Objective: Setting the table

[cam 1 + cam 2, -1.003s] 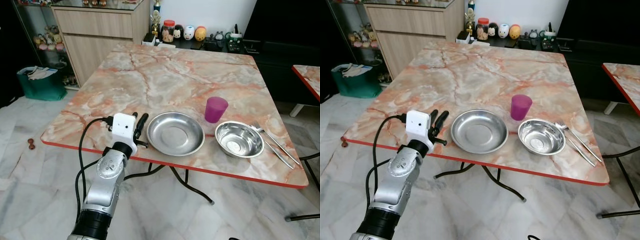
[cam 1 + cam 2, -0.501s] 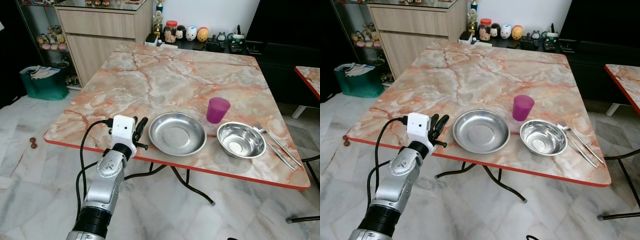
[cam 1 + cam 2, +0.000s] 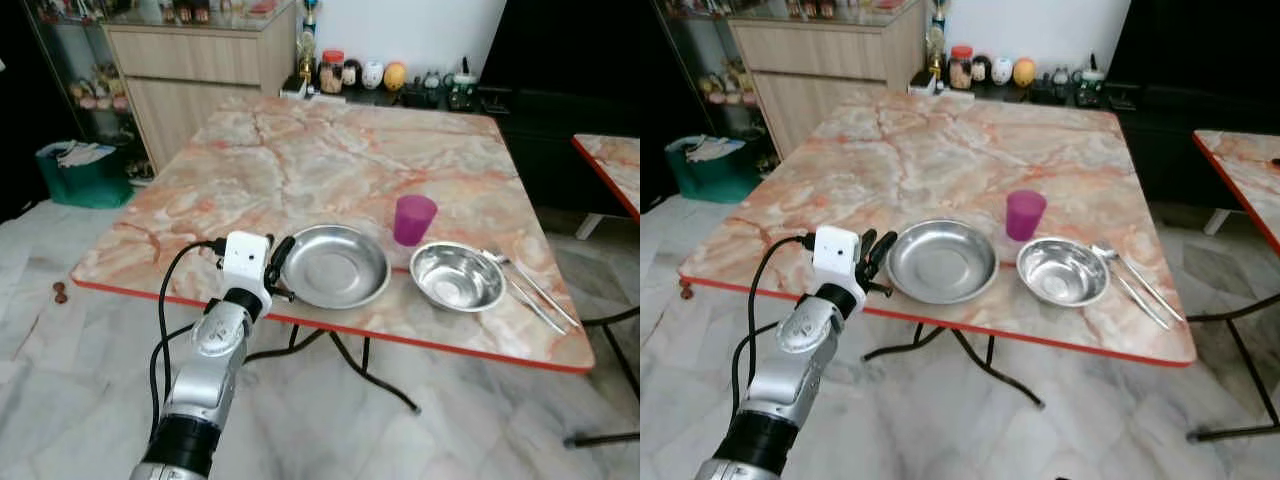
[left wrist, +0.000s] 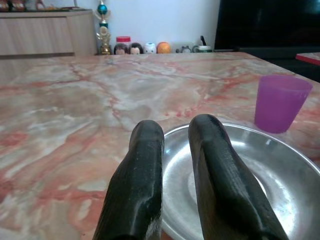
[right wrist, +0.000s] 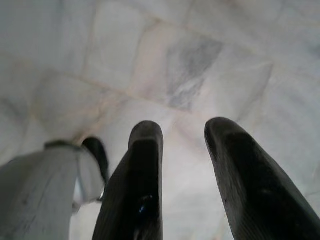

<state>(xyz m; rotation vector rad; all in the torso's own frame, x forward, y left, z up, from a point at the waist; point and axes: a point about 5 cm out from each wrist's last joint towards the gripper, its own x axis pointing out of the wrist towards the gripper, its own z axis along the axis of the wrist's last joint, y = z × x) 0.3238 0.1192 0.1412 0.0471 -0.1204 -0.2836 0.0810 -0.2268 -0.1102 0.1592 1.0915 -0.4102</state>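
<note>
A marble table (image 3: 300, 165) holds a shallow steel plate (image 3: 335, 268) near its front edge. Behind the plate, to its right, stands a purple cup (image 3: 414, 219), and a steel bowl (image 3: 458, 277) sits further right. A fork and a spoon (image 3: 530, 290) lie beside the bowl. My left gripper (image 3: 281, 250) hovers at the plate's left rim; in the left wrist view its fingers (image 4: 147, 150) stand a narrow gap apart with nothing between them, pointing over the plate (image 4: 250, 170) toward the back of the table. My right gripper (image 5: 182, 131) hangs open over the floor tiles.
A wooden cabinet (image 3: 200, 70) and a green bag (image 3: 85, 170) stand at the far left. Jars and figurines (image 3: 360, 75) line a low shelf behind the table. A second red-edged table (image 3: 610, 165) sits to the right. Black table legs cross under the table.
The whole view has shifted a little as the camera moved. My left gripper has crept slightly closer to the plate's rim. The dishes have not moved.
</note>
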